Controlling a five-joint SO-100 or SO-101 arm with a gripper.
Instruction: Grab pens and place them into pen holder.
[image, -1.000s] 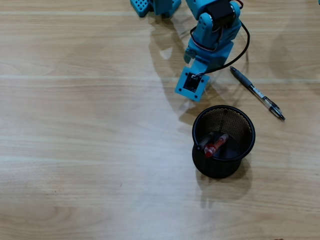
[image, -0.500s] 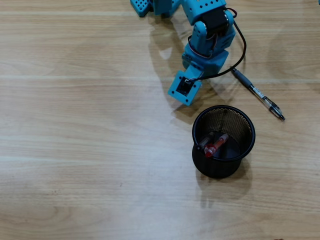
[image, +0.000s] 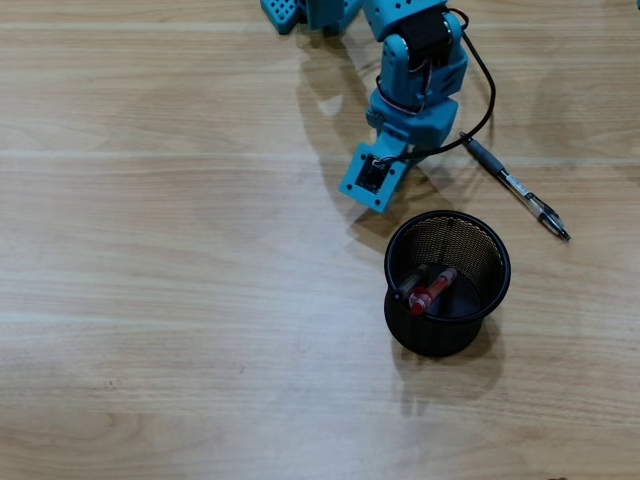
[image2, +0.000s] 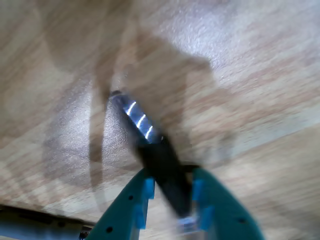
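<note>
Two teal fingers (image2: 136, 197) of the end effector (image2: 172, 200) frame a dark pen (image2: 160, 160) in the wrist view — it runs between them, blurred, and whether they pinch it I cannot tell. In the overhead view the blue arm (image: 415, 75) leans over the wooden worktop (image: 150, 250), and the grey-and-clear pen (image: 515, 187) lies just beside it. Near that sits the black mesh pen holder (image: 495, 265) — a red pen (image: 432, 290) and another pen rest inside.
</note>
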